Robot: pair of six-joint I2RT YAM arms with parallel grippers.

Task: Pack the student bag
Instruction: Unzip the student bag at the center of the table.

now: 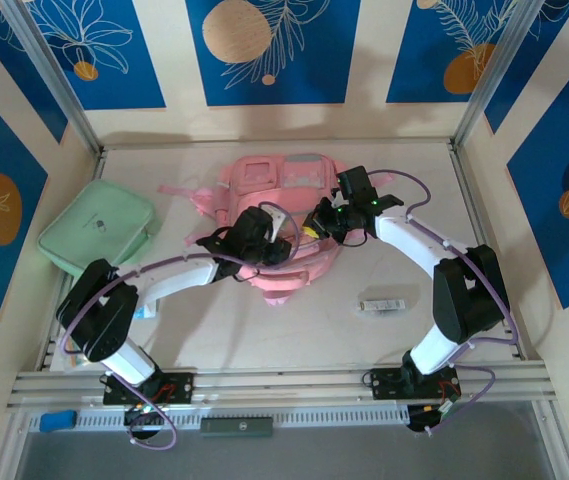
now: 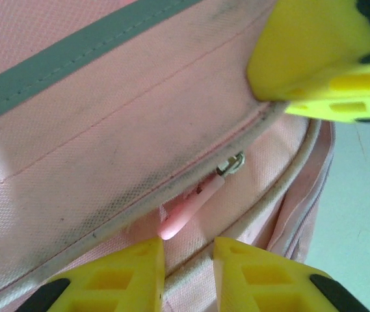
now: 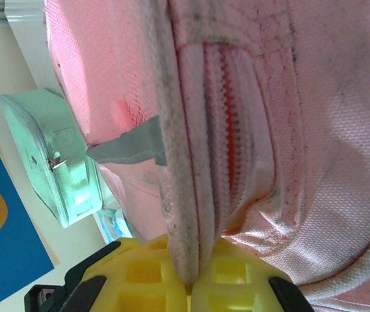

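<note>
The pink student bag [image 1: 274, 185] lies flat in the middle of the table. My right gripper [image 3: 188, 286] is shut on the bag's piped edge [image 3: 181, 214], just beside the zip teeth [image 3: 227, 117]; from above it sits at the bag's right side [image 1: 314, 228]. My left gripper [image 2: 188, 270] hovers at the same seam, its yellow fingers [image 2: 119, 279] a narrow gap apart with the piping running between them. The pink zip pull [image 2: 185, 211] hangs just above that gap, free of both fingers. Seen from above, the left gripper [image 1: 279, 246] is over the bag's middle.
A mint-green zip case [image 1: 99, 235] lies left of the bag, also seen in the right wrist view [image 3: 54, 162]. A small flat packet [image 1: 382, 304] rests on the table near the right arm. A blue-and-white item [image 1: 144, 312] lies by the left arm.
</note>
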